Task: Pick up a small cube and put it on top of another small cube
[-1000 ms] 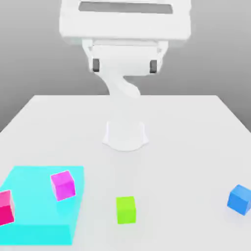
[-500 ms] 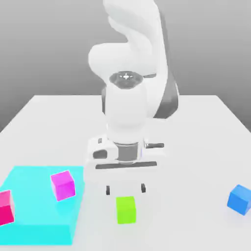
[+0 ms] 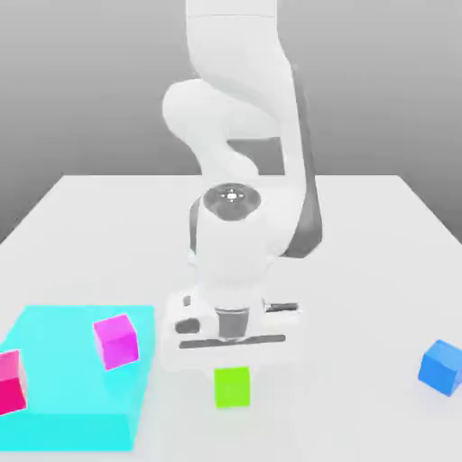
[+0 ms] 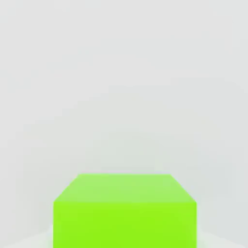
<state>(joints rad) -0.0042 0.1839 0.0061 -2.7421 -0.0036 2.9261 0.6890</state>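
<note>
A: Exterior view? Green cube (image 3: pixel 232 386) lower centre on the table (image 3: pixel 361 271), arm's hand directly above; magenta cube (image 3: pixel 115 340) on cyan slab (image 3: pixel 63 397), lower left.

B: Hand view: green cube (image 4: pixel 125 211) bottom centre. Finger spread — cannot tell.

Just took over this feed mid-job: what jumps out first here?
The white arm dominates the middle of the table, its hand low right over the green cube. At the exterior view's left a cyan pad carries a magenta cube and a pink cube; a blue cube sits far right.
</note>
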